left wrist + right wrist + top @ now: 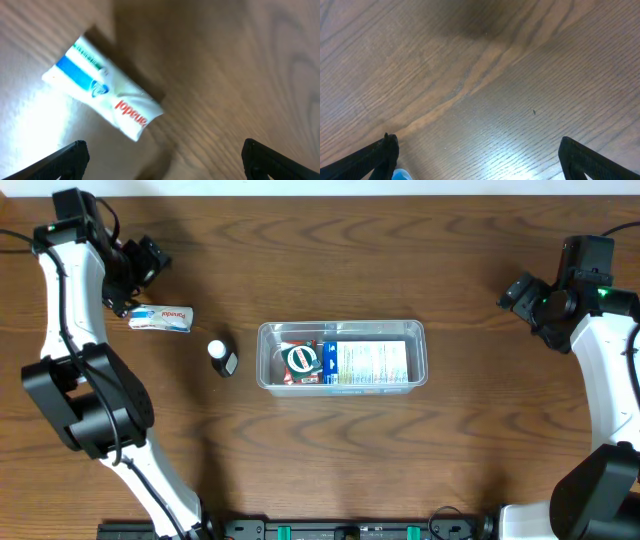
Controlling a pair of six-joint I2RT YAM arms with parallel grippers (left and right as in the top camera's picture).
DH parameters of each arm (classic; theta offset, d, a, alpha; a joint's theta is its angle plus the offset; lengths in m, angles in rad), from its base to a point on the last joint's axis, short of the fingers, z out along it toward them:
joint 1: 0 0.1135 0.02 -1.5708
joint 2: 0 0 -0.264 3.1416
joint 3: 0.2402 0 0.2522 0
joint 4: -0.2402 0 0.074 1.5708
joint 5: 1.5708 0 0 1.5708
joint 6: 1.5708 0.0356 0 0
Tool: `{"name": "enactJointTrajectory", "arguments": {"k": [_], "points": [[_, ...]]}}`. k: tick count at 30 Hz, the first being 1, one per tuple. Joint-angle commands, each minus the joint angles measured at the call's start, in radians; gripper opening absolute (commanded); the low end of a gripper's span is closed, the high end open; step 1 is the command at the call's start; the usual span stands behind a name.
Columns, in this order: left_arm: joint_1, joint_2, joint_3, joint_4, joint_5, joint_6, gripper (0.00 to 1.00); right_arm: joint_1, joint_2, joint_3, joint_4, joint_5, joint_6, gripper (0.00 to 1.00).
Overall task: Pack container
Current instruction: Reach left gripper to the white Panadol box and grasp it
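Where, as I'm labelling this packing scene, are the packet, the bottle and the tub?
Packet (160, 318): overhead view, middle of the white wrapper.
Bottle (229, 364): overhead view, its dark body.
Tub (262, 360): overhead view, left wall.

The table (400, 460) was brown with wavy wood grain. The container (342, 326) was clear and colourless, its contents (372, 362) blue-and-white, green and red. The packet (160, 319) was white with a blue band and red lettering; the bottle (222, 358) black, white-capped.
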Motion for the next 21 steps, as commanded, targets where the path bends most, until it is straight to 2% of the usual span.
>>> {"name": "enactJointTrajectory", "arguments": {"k": [1,10,21], "points": [[0.027,0.000,0.027,-0.027,0.008,-0.058,0.98,-0.003,0.002,0.001,-0.001,0.003,0.011,0.99],[0.064,0.014,0.008,-0.042,0.008,-0.095,0.98,-0.003,0.002,0.001,-0.001,0.003,0.011,0.99],[0.064,0.117,0.007,-0.037,0.011,-0.121,0.98,-0.003,0.002,0.001,-0.001,0.003,0.011,0.99]]}}
